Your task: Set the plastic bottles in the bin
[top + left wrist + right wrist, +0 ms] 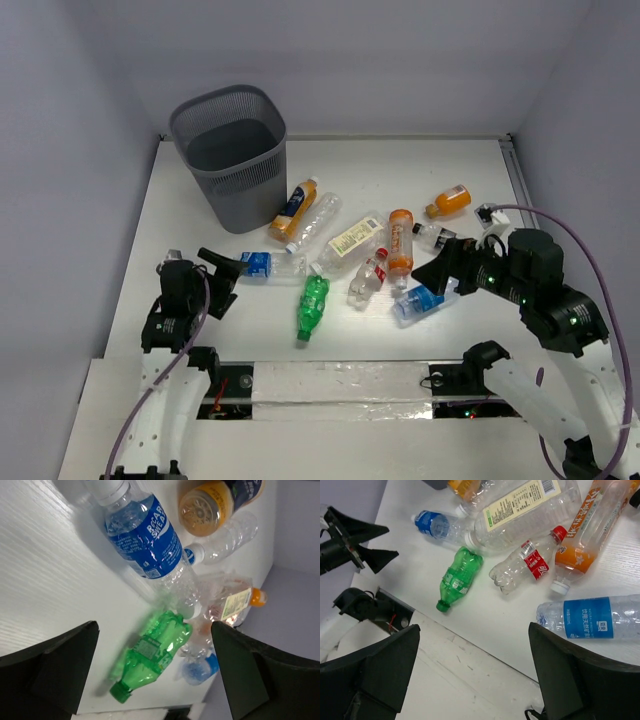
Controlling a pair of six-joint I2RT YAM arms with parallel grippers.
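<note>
A white worktop (200,330) boxed in by pale grey walls fills the top view. The bin (232,160), a dark grey mesh basket, stands upright in the upper left of the frame, close to the back wall. The plastic bottles (350,242) all lie on their sides outside it, scattered across the middle of the worktop. An orange bottle (294,208) with a dark blue label lies nearest the bin, just to its lower right. A green bottle (312,306) lies lowest in the frame, near the centre. Right of centre are a red-labelled bottle (368,278) and a white-capped orange bottle (400,242), side by side. A small orange bottle (448,202) lies apart from them, toward the upper right.

The left hand (222,280) is at centre left. Its fingers are spread wide with nothing between them, and it points at a blue-labelled bottle (262,265) just beside it. The right hand (435,275), at centre right, is likewise spread wide and holds nothing. A second blue-labelled bottle (420,302) lies just beside it.
</note>
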